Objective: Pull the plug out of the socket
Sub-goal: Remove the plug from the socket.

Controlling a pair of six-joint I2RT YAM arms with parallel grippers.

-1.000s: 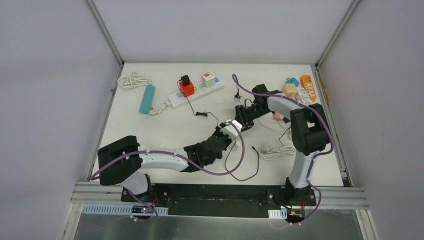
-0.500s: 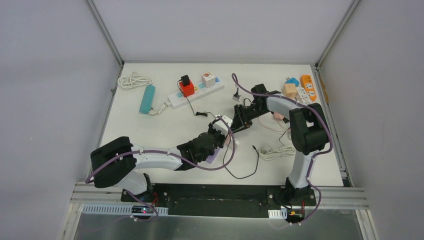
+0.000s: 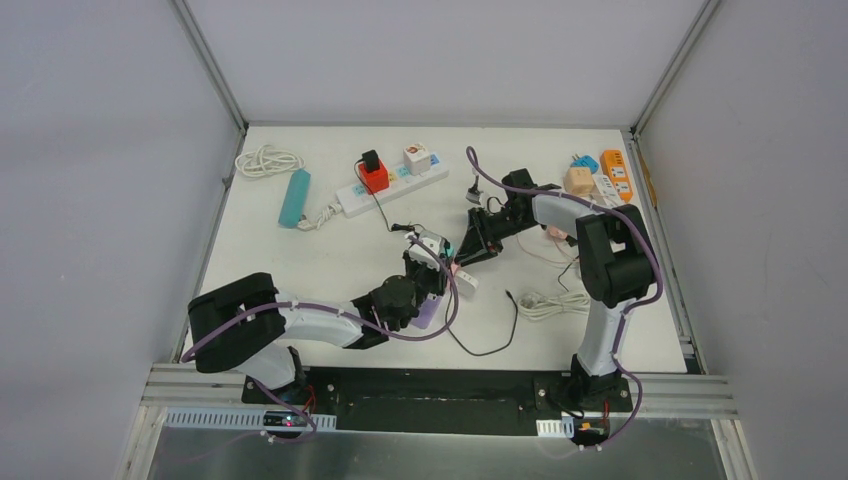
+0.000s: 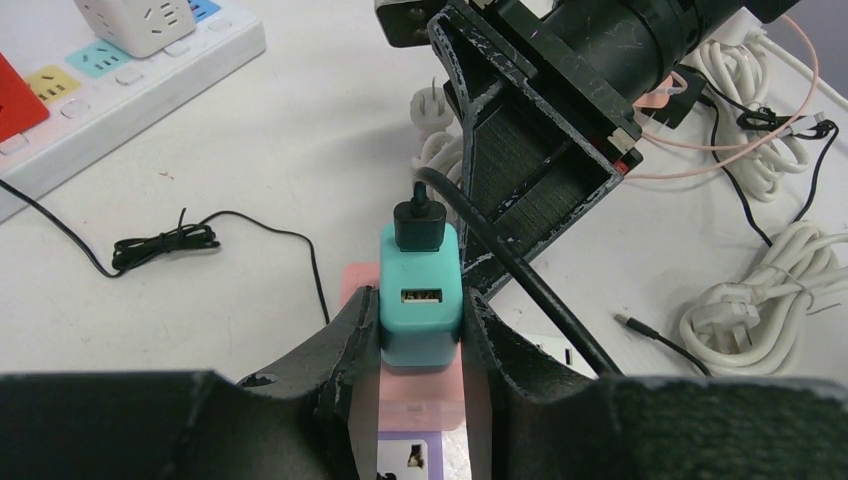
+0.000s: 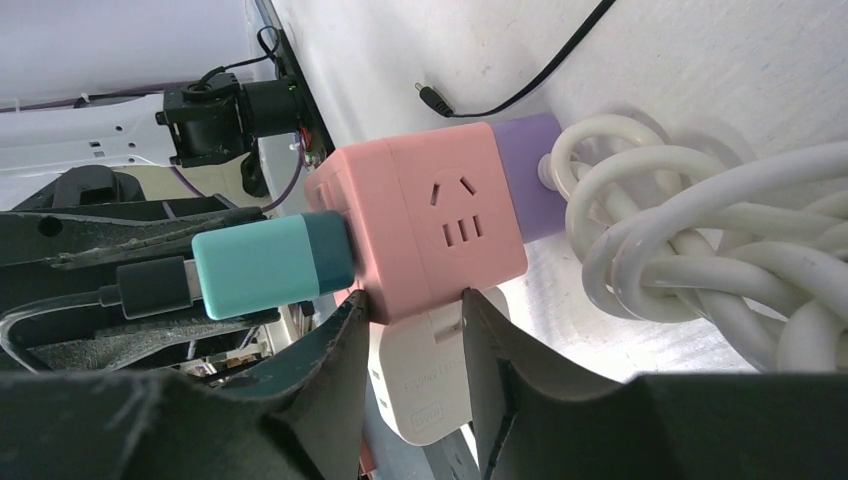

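A teal plug [image 4: 421,300] with a black cable in its top sits in a pink socket cube [image 5: 430,215] that has a purple side. My left gripper [image 4: 420,312] is shut on the teal plug, one finger on each side. In the right wrist view the plug [image 5: 265,263] still sits flush against the cube's left face. My right gripper [image 5: 413,300] is shut on the cube's lower edge, with a white adapter [image 5: 430,385] between its fingers. Both grippers [image 3: 428,262] [image 3: 462,252] meet mid-table.
A white power strip [image 3: 390,185] with a red plug [image 3: 374,177] and a white cube [image 3: 416,158] lies at the back. White cable coils [image 3: 548,302] [image 3: 268,160], a teal bar [image 3: 294,197], loose black cables and an orange strip [image 3: 617,172] lie around.
My left gripper has turned almost on the spot, still holding the plug. The right gripper has hardly moved. Both grips are unchanged.
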